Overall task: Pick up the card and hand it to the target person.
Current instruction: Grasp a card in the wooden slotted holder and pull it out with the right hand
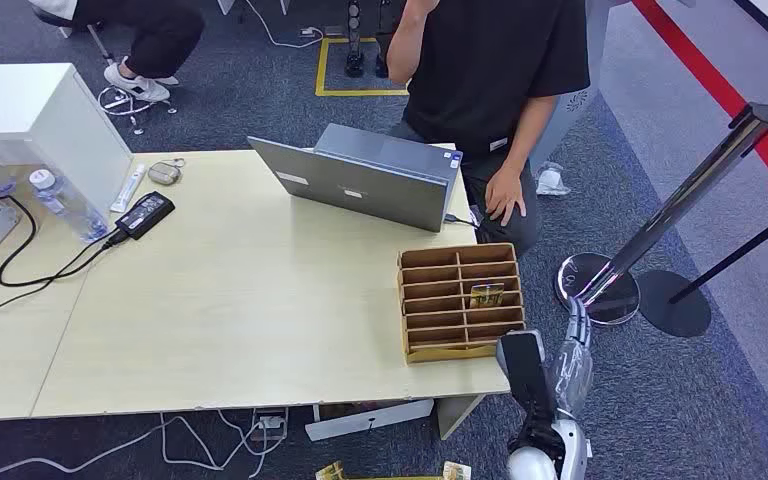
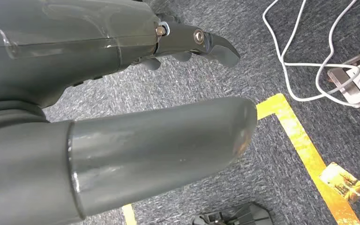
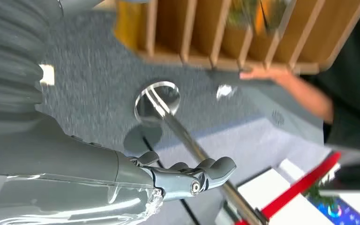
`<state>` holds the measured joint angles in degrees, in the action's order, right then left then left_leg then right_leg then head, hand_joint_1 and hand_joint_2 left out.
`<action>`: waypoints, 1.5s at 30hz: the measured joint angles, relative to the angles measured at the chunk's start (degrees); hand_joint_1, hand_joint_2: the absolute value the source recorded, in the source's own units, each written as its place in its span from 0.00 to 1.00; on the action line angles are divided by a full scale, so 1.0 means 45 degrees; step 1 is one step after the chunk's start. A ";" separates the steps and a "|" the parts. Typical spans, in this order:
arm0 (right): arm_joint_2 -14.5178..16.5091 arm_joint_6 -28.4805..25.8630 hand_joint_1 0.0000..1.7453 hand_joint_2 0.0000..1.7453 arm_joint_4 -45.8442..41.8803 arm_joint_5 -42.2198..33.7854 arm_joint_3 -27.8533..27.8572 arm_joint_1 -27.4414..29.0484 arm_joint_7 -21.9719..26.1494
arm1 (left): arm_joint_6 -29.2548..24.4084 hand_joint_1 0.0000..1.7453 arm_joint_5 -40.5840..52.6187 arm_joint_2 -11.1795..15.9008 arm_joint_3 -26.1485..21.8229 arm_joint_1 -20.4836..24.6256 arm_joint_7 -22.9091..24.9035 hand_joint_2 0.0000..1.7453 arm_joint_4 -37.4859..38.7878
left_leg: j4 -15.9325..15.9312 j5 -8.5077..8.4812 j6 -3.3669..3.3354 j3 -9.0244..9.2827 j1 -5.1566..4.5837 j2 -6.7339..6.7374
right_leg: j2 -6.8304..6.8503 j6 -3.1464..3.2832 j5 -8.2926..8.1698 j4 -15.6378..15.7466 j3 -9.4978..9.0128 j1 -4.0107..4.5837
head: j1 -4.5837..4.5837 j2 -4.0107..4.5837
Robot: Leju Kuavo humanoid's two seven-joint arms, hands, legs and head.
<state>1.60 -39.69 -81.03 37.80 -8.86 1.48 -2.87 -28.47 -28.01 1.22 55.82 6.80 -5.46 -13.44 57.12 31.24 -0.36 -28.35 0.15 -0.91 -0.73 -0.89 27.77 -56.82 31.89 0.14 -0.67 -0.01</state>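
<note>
The card (image 1: 486,294), yellow and dark, stands in a slot of the wooden organizer (image 1: 430,300) at the table's right end. The right wrist view has the same card (image 3: 248,11) and organizer (image 3: 187,33) blurred. My right hand (image 1: 573,350) hangs just off the table's right edge beside the organizer, fingers (image 3: 201,173) stretched out and holding nothing. My left hand (image 2: 145,145) is low over the carpet, thumb and fingers (image 2: 201,42) apart, empty. The person in a black shirt (image 1: 490,60) sits behind the laptop, one hand (image 1: 506,196) on a knee.
A grey laptop (image 1: 365,185), a power brick (image 1: 145,213) with cables and a bottle (image 1: 60,205) are on the table. A stanchion (image 1: 660,220) with a round base (image 1: 598,288) stands right of my right hand. Another card (image 2: 344,182) lies on the carpet by yellow tape.
</note>
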 joint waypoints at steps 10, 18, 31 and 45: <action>-0.1653 0.0016 0.00 1.00 -0.1257 0.1234 -0.0811 -0.0837 -0.1867 | 0.0175 0.00 0.0188 0.0000 0.0010 0.0126 0.0072 0.00 0.0000 | 0.0004 0.0000 0.0000 0.0000 0.0001 -0.0001 | 0.0002 -0.0002 -0.0001 0.0000 0.0001 0.0000 | 0.0000 0.0000; -0.2716 0.1341 0.25 1.00 -0.1961 0.2528 -0.1472 -0.1451 -0.2855 | 0.0350 0.00 0.0383 0.0000 0.0023 0.0260 0.0161 0.00 0.0000 | 0.0004 0.0000 0.0000 -0.0002 0.0001 -0.0002 | 0.0003 -0.0002 -0.0002 0.0000 0.0000 0.0000 | 0.0001 0.0002; -0.3814 0.4942 0.74 1.00 -0.2223 0.3456 -0.2743 -0.2385 -0.3625 | 0.0601 0.00 0.0715 -0.0005 0.0234 0.0528 0.0341 0.00 0.0000 | 0.0004 0.0000 0.0000 -0.0006 0.0002 -0.0005 | 0.0005 -0.0002 -0.0002 0.0000 0.0002 0.0001 | 0.0001 0.0002; -0.4355 0.6176 0.52 1.00 -0.1689 0.3067 -0.3881 -0.2926 -0.3849 | 0.0752 0.00 0.0884 -0.0024 0.0434 0.0728 0.0461 0.00 0.0000 | 0.0004 0.0000 0.0000 -0.0008 0.0001 -0.0005 | 0.0005 -0.0002 -0.0002 0.0000 0.0003 0.0000 | -0.0001 0.0001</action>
<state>-18.00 -11.90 -88.64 51.60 -26.33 -11.69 -20.20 -25.09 -24.03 1.11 57.77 10.08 -3.39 -13.44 57.14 31.24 -0.37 -28.39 0.15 -0.93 -0.71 -0.90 27.77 -56.82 31.91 0.14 -0.67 -0.01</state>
